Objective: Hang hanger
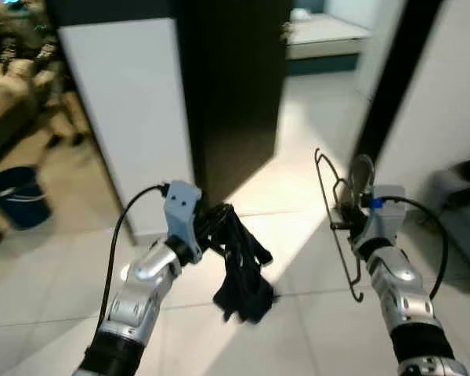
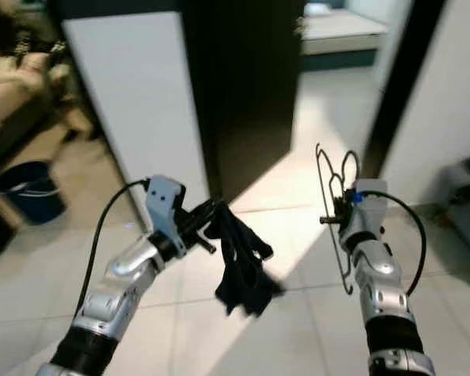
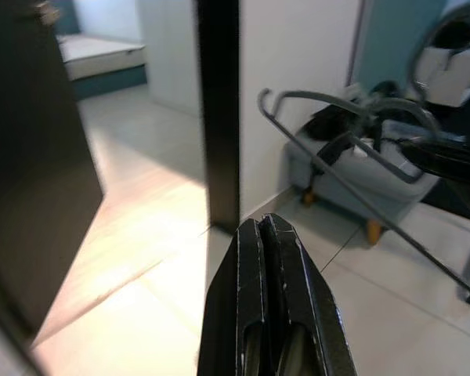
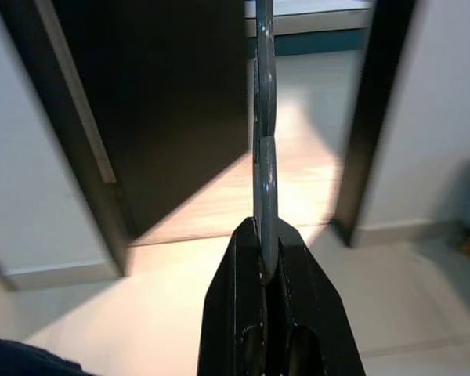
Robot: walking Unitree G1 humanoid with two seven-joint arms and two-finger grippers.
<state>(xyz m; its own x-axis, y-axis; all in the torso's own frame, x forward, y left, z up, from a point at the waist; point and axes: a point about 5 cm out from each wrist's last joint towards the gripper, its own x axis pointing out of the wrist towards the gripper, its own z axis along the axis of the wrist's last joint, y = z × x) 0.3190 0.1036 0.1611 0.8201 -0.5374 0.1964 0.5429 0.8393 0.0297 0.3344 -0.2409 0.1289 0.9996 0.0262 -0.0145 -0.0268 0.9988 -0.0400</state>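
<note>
A thin grey wire hanger stands upright in front of me on the right, its hook end up by my right gripper. My right gripper is shut on its wire, and the right wrist view shows the hanger rising straight out of the closed fingers. My left gripper is held out on the left, shut on a limp black garment that dangles below it. In the left wrist view that gripper has its fingers pressed together, with the hanger across from it.
A dark open door and a white wall panel stand ahead. A doorway with a dark frame leads to a room with a bed. A blue bucket sits far left. A grey seat stands at the right wall.
</note>
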